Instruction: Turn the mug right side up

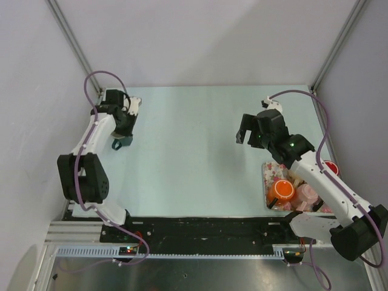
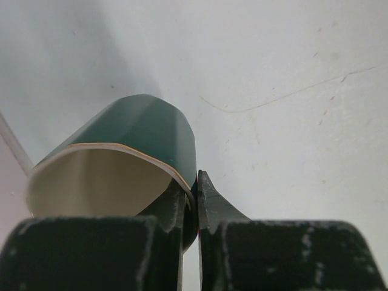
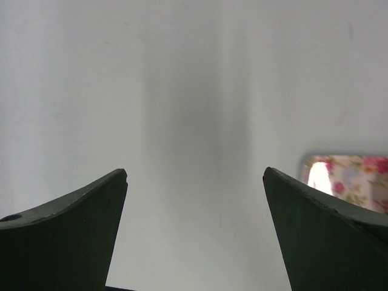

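By the desk's (image 1: 194,163) left edge, the left end effector (image 2: 195,183) pinches the rim wall of the tilted dark green mug (image 2: 142,130). The right end effector (image 3: 195,176) gapes wide, empty, right of the desk's middle.

A robotics lab test cell — a pale bench (image 1: 194,157) boxed in by plain grey panels (image 1: 206,36) and aluminium frame posts (image 1: 71,39), with a left arm (image 1: 91,151) and right arm (image 1: 315,176) bolted to a slotted metal rail (image 1: 170,251) — purple cables (image 1: 324,121) looping off them.
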`<action>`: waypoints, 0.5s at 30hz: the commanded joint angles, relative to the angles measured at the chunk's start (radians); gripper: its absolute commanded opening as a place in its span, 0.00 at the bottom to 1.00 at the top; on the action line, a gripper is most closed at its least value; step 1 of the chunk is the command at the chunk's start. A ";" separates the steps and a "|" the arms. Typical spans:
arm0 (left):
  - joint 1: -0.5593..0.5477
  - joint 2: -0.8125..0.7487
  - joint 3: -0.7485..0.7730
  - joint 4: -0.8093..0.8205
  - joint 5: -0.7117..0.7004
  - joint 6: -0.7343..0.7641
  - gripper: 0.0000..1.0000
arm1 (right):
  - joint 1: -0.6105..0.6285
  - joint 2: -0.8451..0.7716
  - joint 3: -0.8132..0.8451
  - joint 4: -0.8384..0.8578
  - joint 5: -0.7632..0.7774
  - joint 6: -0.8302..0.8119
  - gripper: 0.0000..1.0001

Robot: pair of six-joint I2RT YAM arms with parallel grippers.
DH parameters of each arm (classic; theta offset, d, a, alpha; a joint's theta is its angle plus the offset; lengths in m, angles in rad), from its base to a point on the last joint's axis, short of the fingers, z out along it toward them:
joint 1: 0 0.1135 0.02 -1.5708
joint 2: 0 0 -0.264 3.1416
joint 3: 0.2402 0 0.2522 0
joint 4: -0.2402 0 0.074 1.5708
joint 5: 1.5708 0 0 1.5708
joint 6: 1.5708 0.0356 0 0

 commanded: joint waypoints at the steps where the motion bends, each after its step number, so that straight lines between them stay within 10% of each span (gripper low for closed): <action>1: 0.054 0.061 0.068 0.009 0.007 0.105 0.00 | -0.010 0.000 0.038 -0.153 0.130 -0.004 0.99; 11: 0.108 0.168 0.072 0.009 0.143 0.125 0.00 | -0.034 0.012 0.035 -0.187 0.130 0.005 0.99; 15: 0.115 0.151 0.065 0.011 0.150 0.139 0.36 | -0.088 0.018 0.033 -0.239 0.152 0.014 1.00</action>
